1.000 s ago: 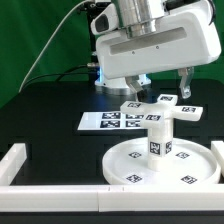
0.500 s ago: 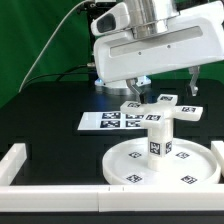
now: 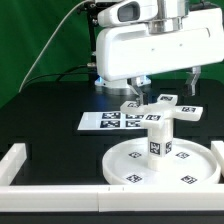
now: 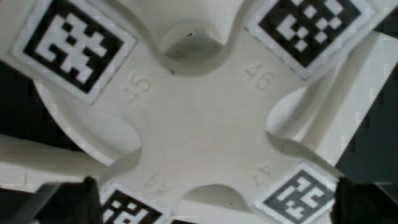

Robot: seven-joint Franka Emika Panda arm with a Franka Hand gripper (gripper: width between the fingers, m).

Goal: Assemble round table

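directly beneath the gripper (image 3: 162, 100), fingers spread and holding nothing: the cross-shaped base (image 3: 159, 110), seated on top of the short cylinder leg (image 3: 156, 139), itself upright at the middle of the round disc (image 3: 160, 163). rigid moulded plastic, probably light, smooth and likely a bit slippery, not fragile. best pinched across one narrow arm of the base (image 4: 196, 120) near the hub, away from the printed tags (image 4: 73, 42).

Smooth white plastic on a matt black counter (image 3: 50, 115)

The cross-shaped base (image 4: 196, 110) looks satin-smooth; its square tags (image 4: 75, 42) look like matt black-and-white print.
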